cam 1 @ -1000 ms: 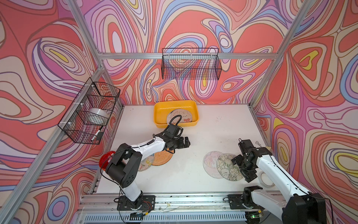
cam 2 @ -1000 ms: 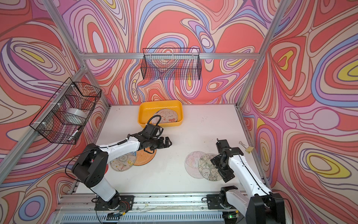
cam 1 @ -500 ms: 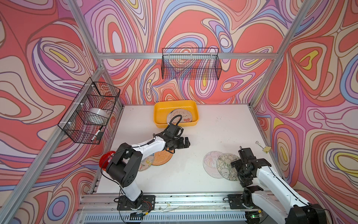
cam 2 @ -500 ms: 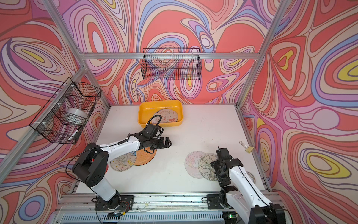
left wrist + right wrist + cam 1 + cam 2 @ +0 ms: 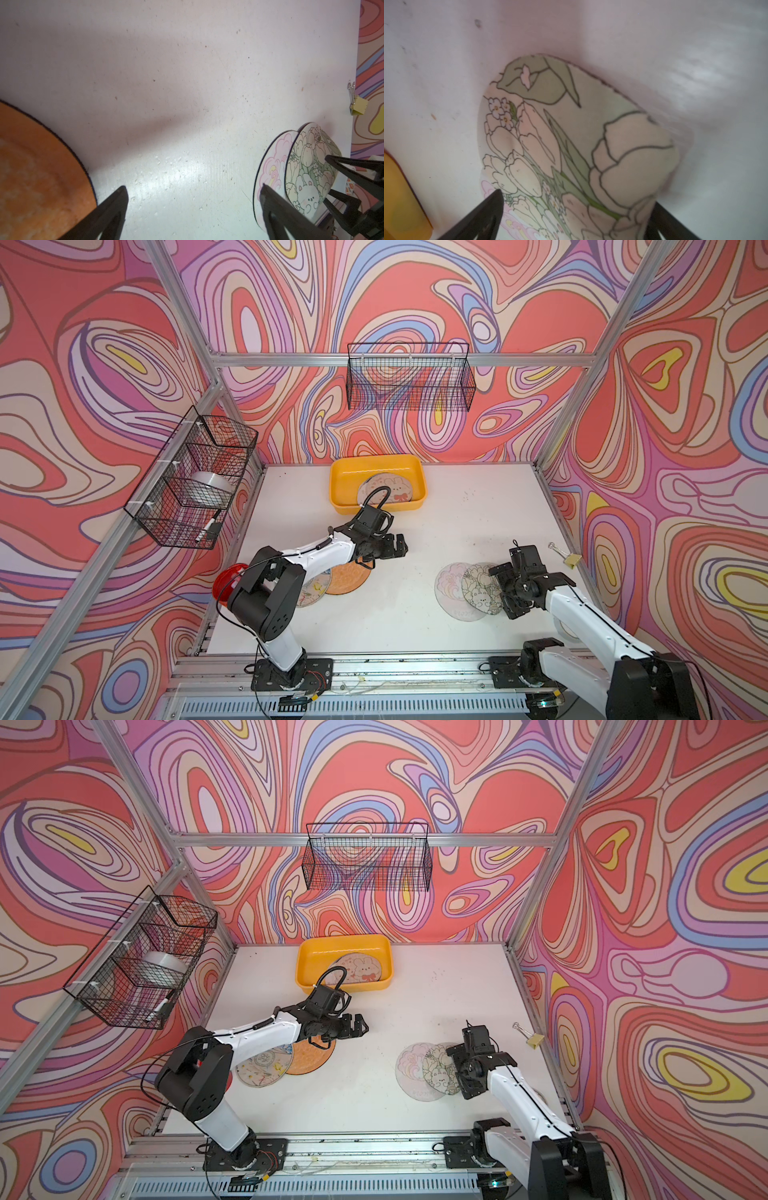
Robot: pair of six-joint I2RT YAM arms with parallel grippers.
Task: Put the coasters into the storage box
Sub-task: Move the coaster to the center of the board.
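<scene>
The yellow storage box (image 5: pixel 345 472) stands at the back of the table in both top views, with a bunny-print coaster (image 5: pixel 388 489) lying in it. An orange coaster (image 5: pixel 347 578) and a cream coaster (image 5: pixel 313 593) lie under my left arm. My left gripper (image 5: pixel 399 549) is open over bare table (image 5: pixel 193 187). On the right, a floral coaster (image 5: pixel 480 589) overlaps a pink coaster (image 5: pixel 449 589). My right gripper (image 5: pixel 503 592) is open at the floral coaster's right edge. In the right wrist view that coaster (image 5: pixel 571 135) fills the space between the fingers (image 5: pixel 576 199).
A red pot (image 5: pixel 224 583) sits behind my left arm's elbow. A binder clip (image 5: pixel 571 559) lies by the right wall. One wire basket (image 5: pixel 409 377) hangs on the back wall. Another wire basket (image 5: pixel 166 526) hangs on the left wall and holds a white bowl (image 5: pixel 208 489).
My right gripper dipped toward the front edge, then came back left to the floral coaster's right edge. The left arm has not moved.
</scene>
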